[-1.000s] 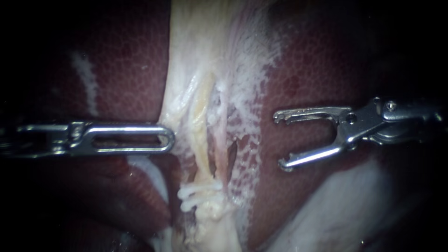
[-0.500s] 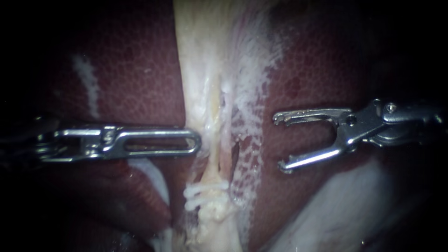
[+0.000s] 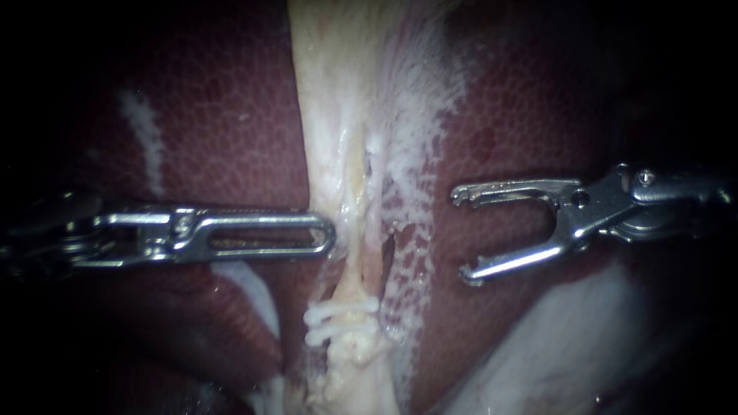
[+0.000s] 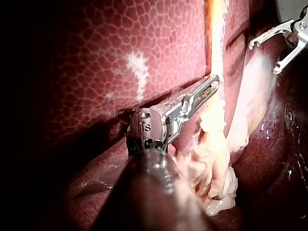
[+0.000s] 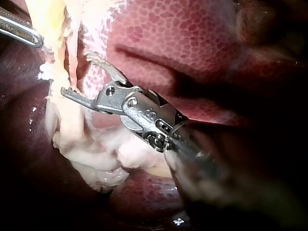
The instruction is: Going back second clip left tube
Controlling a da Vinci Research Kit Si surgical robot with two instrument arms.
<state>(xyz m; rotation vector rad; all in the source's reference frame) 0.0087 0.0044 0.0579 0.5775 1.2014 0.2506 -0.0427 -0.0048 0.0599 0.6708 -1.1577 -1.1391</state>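
Trouble is likeliest at the end effector of my right instrument (image 3: pixel 461 233), a silver fork of two thin hooked jaws that stand wide apart and hold nothing. It hangs over the mottled dark-red liver (image 3: pixel 215 115), apart from the pale cream band of tissue (image 3: pixel 330 92) that runs down the middle. With the fork this wide, a drift toward the band on the way out could catch a hooked tip on the lacy white film beside it and tear it. Across the band, the slotted silver end effector of my left instrument (image 3: pixel 329 234) has its jaws together on the band's edge, as far as I can judge. A hard pull or a slip there would jerk the thin yellowish left tube (image 3: pixel 352 269), the strand left of the dark slit. That tube carries two small white clips (image 3: pixel 342 319) just below, side by side across it. Such a tug could shift or loosen them, or split the tube where they bite.
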